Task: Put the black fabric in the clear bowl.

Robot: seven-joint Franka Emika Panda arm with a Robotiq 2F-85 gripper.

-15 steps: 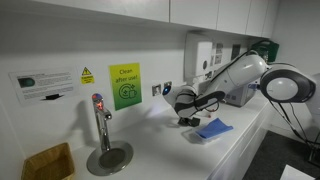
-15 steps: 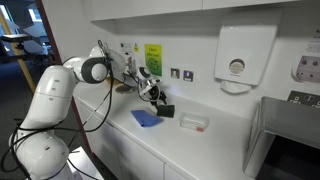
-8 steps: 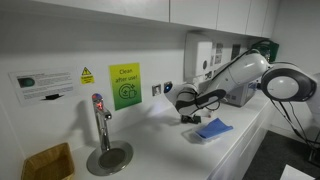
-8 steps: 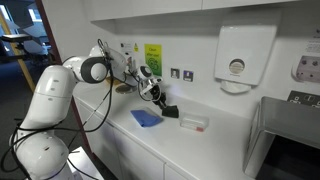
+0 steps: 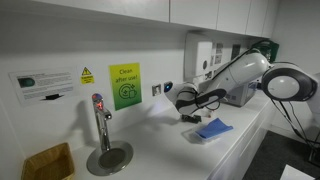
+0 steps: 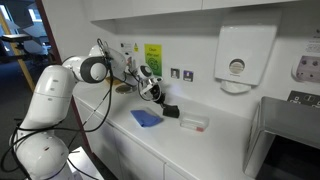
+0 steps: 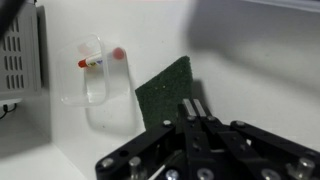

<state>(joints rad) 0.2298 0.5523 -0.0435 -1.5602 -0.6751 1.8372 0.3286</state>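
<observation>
One step is done: your pincer (image 7: 194,110) is pinched shut on the edge of the black fabric (image 7: 160,95), which lies on the tabletop (image 7: 262,62); carrying it into the nearby clear bowl (image 7: 92,72) remains.

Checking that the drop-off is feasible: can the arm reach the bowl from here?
Likely yes. The bowl sits close beside the fabric that the pincer is shut on, with only bare counter between them.

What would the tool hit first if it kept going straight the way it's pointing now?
The black cloth: the closed tool points down at the cloth's near edge and seems to be touching it. Right beneath lies the white counter.
</observation>
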